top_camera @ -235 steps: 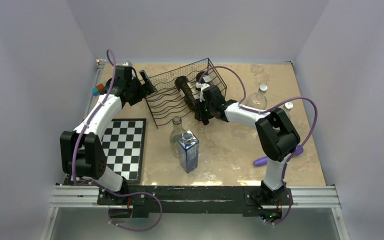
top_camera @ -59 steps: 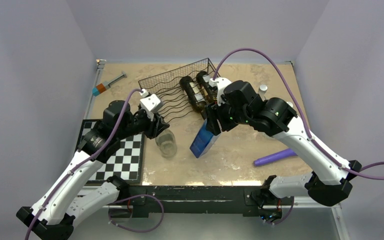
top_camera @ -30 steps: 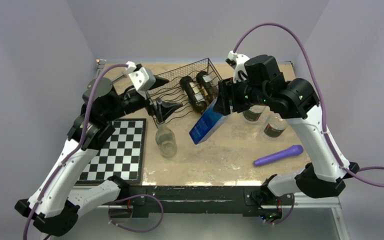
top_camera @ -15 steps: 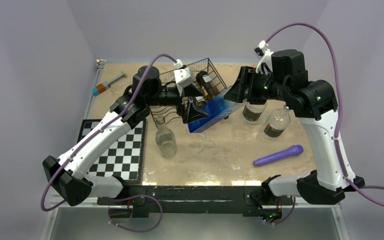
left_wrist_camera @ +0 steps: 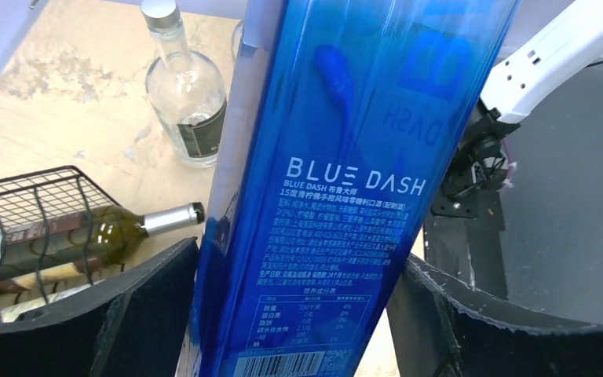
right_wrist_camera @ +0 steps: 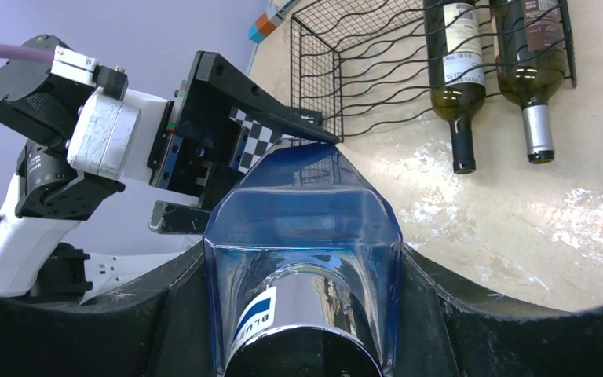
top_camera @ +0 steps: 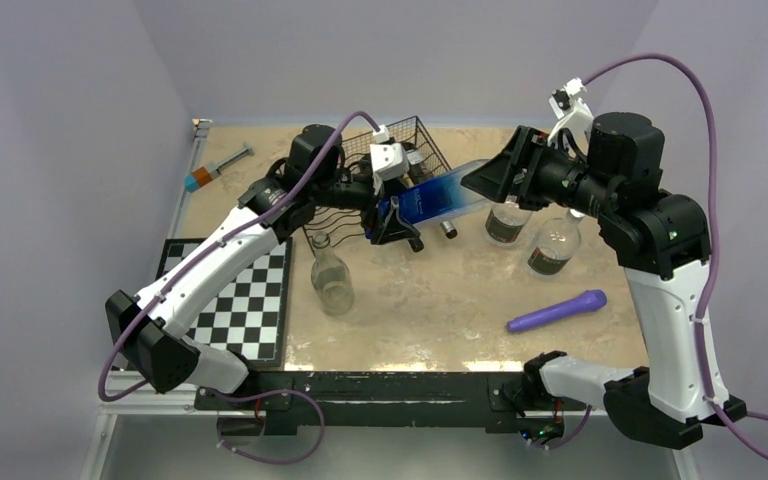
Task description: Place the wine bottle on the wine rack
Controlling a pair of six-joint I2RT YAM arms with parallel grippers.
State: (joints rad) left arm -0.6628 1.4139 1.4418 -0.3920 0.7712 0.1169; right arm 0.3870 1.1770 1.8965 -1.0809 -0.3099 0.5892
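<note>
The right arm is holding the blue wine bottle (top_camera: 438, 198) up in the air, roughly level and clear of the counter (top_camera: 440, 300). The right tool (top_camera: 472, 182) is gripping the bottle's shoulder just behind the silver cap, with 1 finger on each side and the cap pointing back at its wrist camera. The left tool (top_camera: 397, 222) is still open around the base end; in its wrist view, both black fingers (left_wrist_camera: 137, 314) are sitting at opposite faces beside the "BLUE DASH" print. The bottle is spanning the gap between the 2 tools and is not lying on the wine rack (right_wrist_camera: 361, 71). The rack is sitting on the counter below and past the left tool, open front facing the arm bases. 2 dark bottles (right_wrist_camera: 459, 63) are already lying side by side on its wavy wires, necks sticking out of the front. Below the right tool, 2 clear bottles with dark labels (top_camera: 508, 222) are standing close together. Another clear bottle (top_camera: 330, 280) is standing on the near side of the left tool, by the checkerboard (top_camera: 230, 300). A purple stick (top_camera: 557, 311) is lying well apart on the near side of the right tool, and a small orange-and-blue item (top_camera: 215, 168) is lying at the far-left corner.
</note>
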